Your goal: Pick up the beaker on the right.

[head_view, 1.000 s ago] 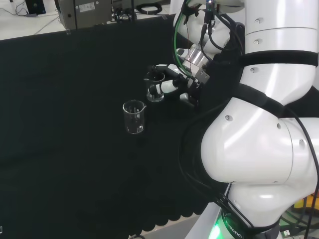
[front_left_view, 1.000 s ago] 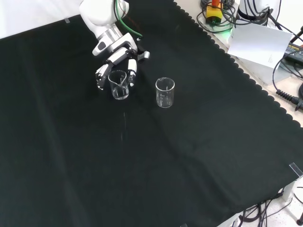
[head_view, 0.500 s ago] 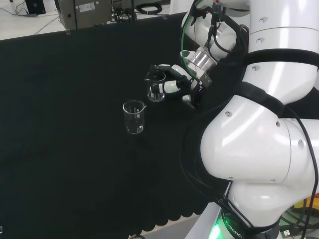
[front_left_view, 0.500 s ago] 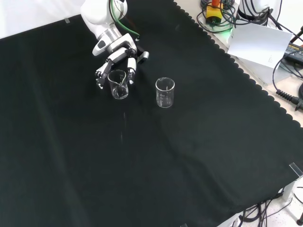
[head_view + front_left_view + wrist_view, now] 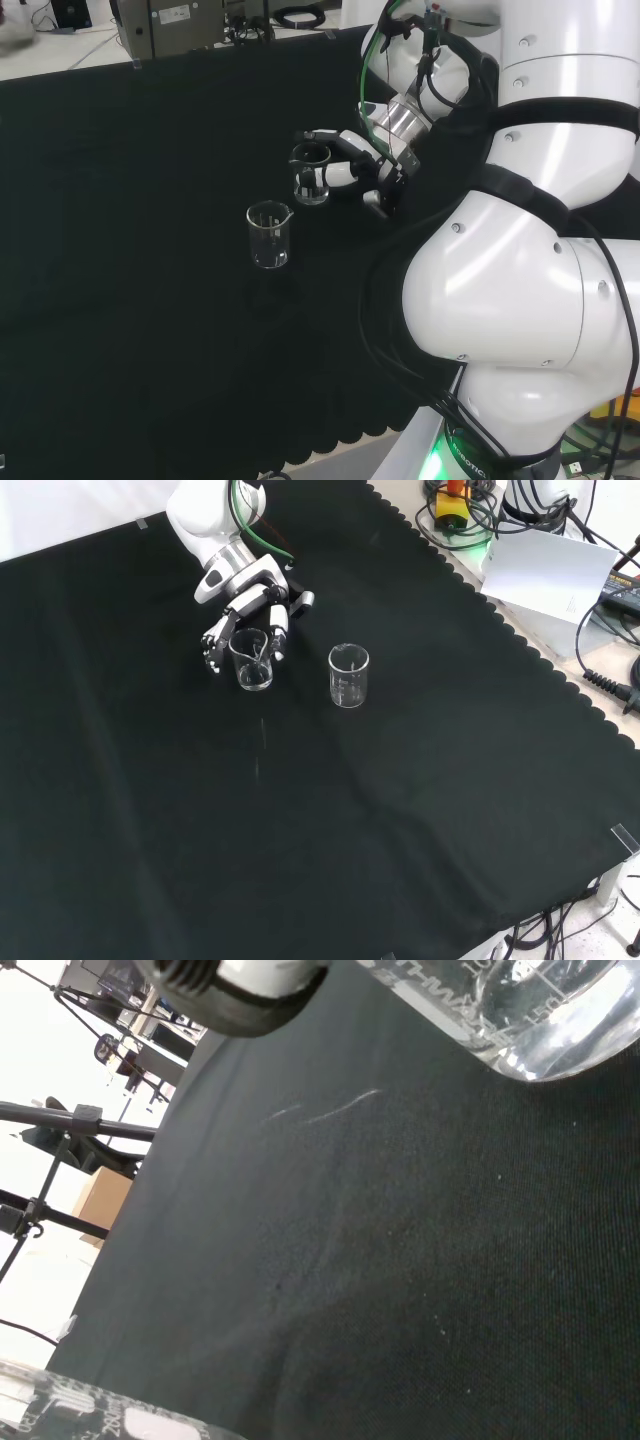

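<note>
You are looking at a black cloth with two clear beakers standing upright on it. The held beaker is sitting inside the hand, whose fingers are curling round its wall from behind, with fingertips on either side of the glass in the front view. The free beaker is standing apart from it; in the head view it is lying to the left of the held beaker and nearer the camera, and in the front view it is sitting to the held beaker's right. In the wrist view the held beaker's base is showing close above the cloth, though whether it is touching the cloth is hard to tell. The held beaker's long axis is running straight up, so you are probably facing a vertical lift, keeping the rim level and the glass clear of the free beaker.
</note>
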Robot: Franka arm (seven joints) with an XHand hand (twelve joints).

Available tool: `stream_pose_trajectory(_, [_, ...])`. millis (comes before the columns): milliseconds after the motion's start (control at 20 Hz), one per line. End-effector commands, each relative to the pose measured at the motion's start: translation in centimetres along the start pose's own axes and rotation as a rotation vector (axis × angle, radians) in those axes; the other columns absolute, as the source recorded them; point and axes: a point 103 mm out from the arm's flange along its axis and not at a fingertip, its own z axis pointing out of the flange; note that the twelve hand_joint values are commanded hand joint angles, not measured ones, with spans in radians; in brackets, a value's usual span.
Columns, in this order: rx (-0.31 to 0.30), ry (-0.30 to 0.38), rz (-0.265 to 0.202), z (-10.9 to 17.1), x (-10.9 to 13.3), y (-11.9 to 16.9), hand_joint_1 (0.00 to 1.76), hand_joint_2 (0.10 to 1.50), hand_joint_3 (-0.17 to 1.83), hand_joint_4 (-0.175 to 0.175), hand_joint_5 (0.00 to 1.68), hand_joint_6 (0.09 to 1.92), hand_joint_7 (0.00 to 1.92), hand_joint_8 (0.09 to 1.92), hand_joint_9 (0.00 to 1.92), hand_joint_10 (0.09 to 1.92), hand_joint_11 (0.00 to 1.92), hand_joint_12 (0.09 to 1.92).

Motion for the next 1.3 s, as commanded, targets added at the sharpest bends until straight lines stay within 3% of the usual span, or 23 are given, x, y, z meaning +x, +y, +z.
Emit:
stream_pose_trajectory(50, [0.01, -0.007, 0.013, 0.1, -0.2, 0.0, 0.94, 0.86, -0.17, 0.009, 0.5, 0.18, 0.29, 0.7, 0.44, 0.6, 0.0, 1.37])
stream_pose_trajectory(100, [0.013, -0.009, 0.015, 0.1, -0.3, 0.1, 0.95, 0.87, -0.17, 0.01, 0.49, 0.23, 0.29, 0.71, 0.45, 0.59, 0.0, 1.37])
stream_pose_trajectory(250, [0.021, -0.023, 0.021, 0.2, -0.3, 0.2, 0.98, 0.88, -0.17, 0.009, 0.41, 0.64, 0.3, 0.71, 0.47, 0.57, 0.01, 1.37])
stream_pose_trajectory(400, [0.023, -0.042, 0.029, 0.4, -0.1, 0.5, 1.05, 0.91, -0.17, 0.011, 0.42, 0.95, 0.33, 0.72, 0.5, 0.57, 0.04, 1.37])
stream_pose_trajectory(550, [0.01, -0.06, 0.041, 0.6, 0.1, 0.7, 1.15, 0.97, -0.17, 0.012, 0.53, 1.14, 0.44, 0.77, 0.59, 0.59, 0.19, 1.33])
stream_pose_trajectory(650, [-0.038, -0.076, 0.048, 0.5, 0.3, 0.7, 1.25, 1.01, -0.17, -0.026, 0.63, 1.21, 0.6, 0.86, 0.74, 0.62, 0.45, 1.23])
stream_pose_trajectory(700, [-0.061, -0.068, 0.051, 0.4, 0.3, 0.8, 1.25, 1.07, -0.14, -0.012, 0.75, 1.2, 0.75, 0.92, 0.83, 0.67, 0.65, 1.13])
stream_pose_trajectory(850, [-0.133, -0.098, 0.052, -0.2, 0.9, 0.6, 1.36, 1.12, -0.16, -0.084, 0.96, 1.09, 1.01, 0.99, 1.14, 0.61, 0.93, 0.88])
stream_pose_trajectory(950, [-0.173, -0.131, 0.045, -0.8, 1.3, 0.5, 1.47, 1.09, -0.17, -0.146, 1.03, 0.98, 1.12, 0.93, 1.28, 0.58, 1.03, 0.74])
stream_pose_trajectory(1000, [-0.189, -0.142, 0.041, -1.2, 1.5, 0.3, 1.5, 1.06, -0.17, -0.161, 1.07, 0.9, 1.18, 0.86, 1.35, 0.51, 1.08, 0.68])
stream_pose_trajectory(1200, [-0.225, -0.18, 0.019, -2.7, 2.5, -0.1, 1.53, 1.01, -0.17, -0.175, 1.18, 0.67, 1.33, 0.62, 1.57, 0.13, 1.19, 0.51])
stream_pose_trajectory(1300, [-0.224, -0.21, 0.004, -3.4, 3.0, -0.3, 1.53, 1.01, -0.17, -0.175, 1.2, 0.63, 1.35, 0.59, 1.61, 0.09, 1.2, 0.5])
